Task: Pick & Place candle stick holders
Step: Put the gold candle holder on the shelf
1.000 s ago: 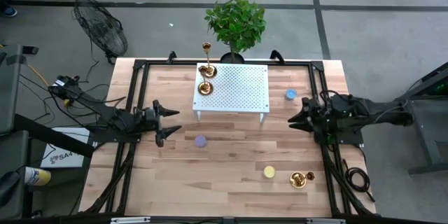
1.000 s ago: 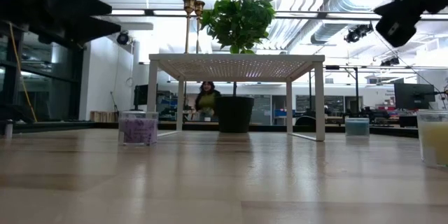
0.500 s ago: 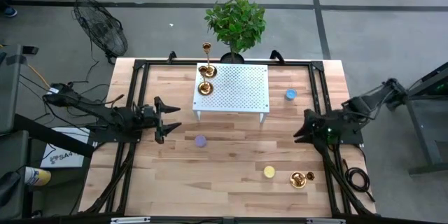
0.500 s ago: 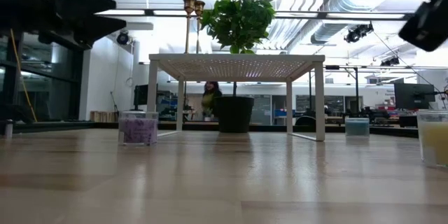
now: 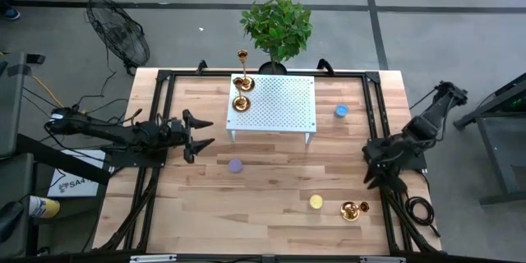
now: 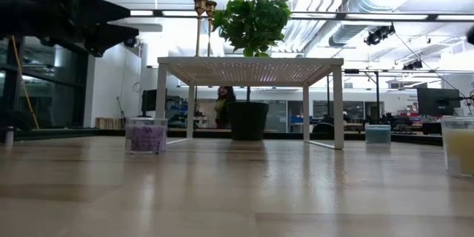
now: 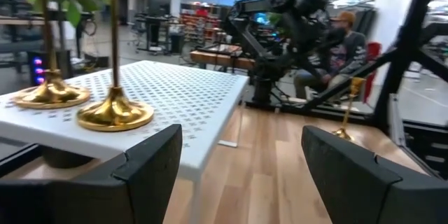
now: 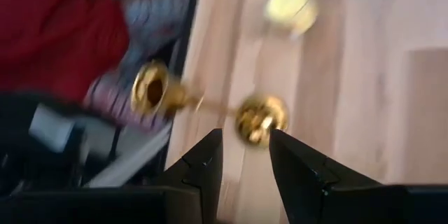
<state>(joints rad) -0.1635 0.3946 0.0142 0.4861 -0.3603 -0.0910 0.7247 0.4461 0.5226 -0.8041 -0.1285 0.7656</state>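
Our right gripper, fingers parted and empty, has swung from mid-table toward the standing candle stick holder just ahead; pickup looks next. Left gripper waits released beside the white perforated stand on the wooden table; a person sits beyond.

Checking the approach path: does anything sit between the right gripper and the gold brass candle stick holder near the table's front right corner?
Nothing visible does. The right gripper hangs with open jaws just beside the gold brass candle stick holder; only bare wooden table lies between. The yellow round disc sits on its far side, out of the path.
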